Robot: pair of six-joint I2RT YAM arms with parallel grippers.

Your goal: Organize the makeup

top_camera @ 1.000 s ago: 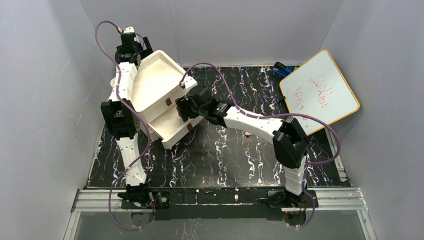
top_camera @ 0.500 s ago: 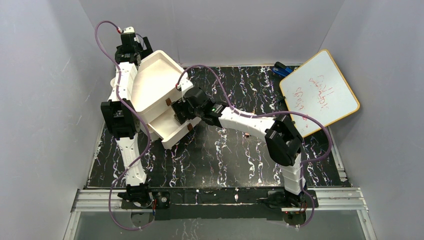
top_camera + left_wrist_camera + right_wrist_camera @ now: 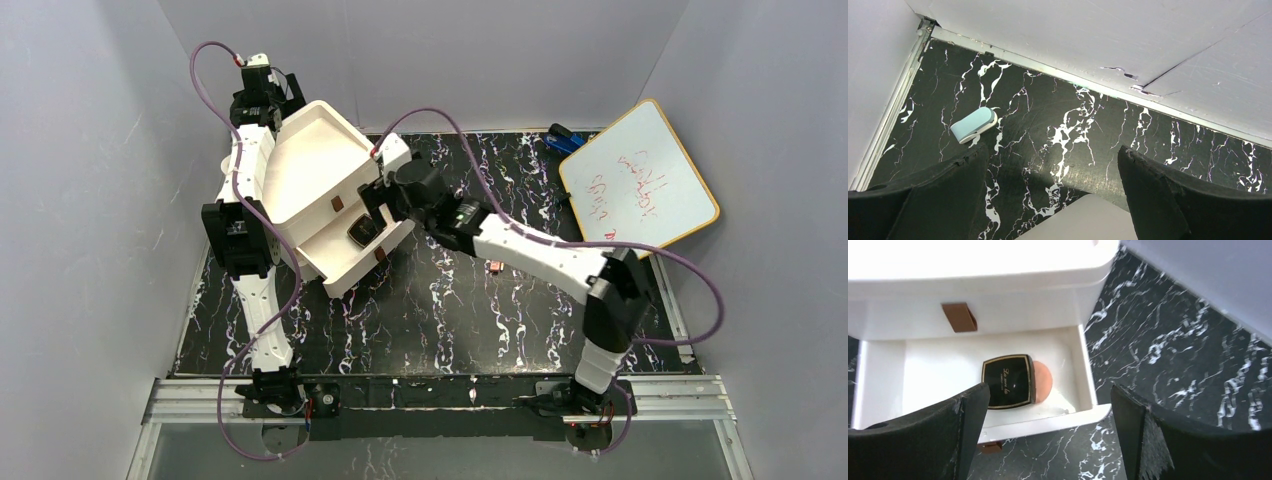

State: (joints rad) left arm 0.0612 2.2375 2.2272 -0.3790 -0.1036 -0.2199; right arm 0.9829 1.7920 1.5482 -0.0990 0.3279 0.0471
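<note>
The white drawer box (image 3: 310,170) is set on the left part of the black worktop (image 3: 450,310). One drawer (image 3: 1083,365), under a shut one, is pulled out at the front of the box.

Inside this open drawer the small dark square compact (image 3: 1008,381) is laid flat, near the middle of the drawer. The round peach-pink disc (image 3: 1044,380) is tucked right against it. They are likely put there so the makeup is kept together in one tidy place.

The right pincer (image 3: 1047,395) is held just above the open drawer. Its two fingers are spread wide apart and nothing is held between them. The drawer is probably left open so that more can be dropped in.

The left pincer (image 3: 1053,155) is held behind the box, at its far corner. Its fingers are apart too, and nothing is gripped. It may be kept there so the box can be held steady, but that is only a guess. A small light-blue thing (image 3: 974,125) is seen on the worktop behind the box.

A tiny pinkish thing (image 3: 494,266) is seen on the worktop, well to the right of the box. It is too small to be named for sure. It may be one more piece to be put away.
</note>
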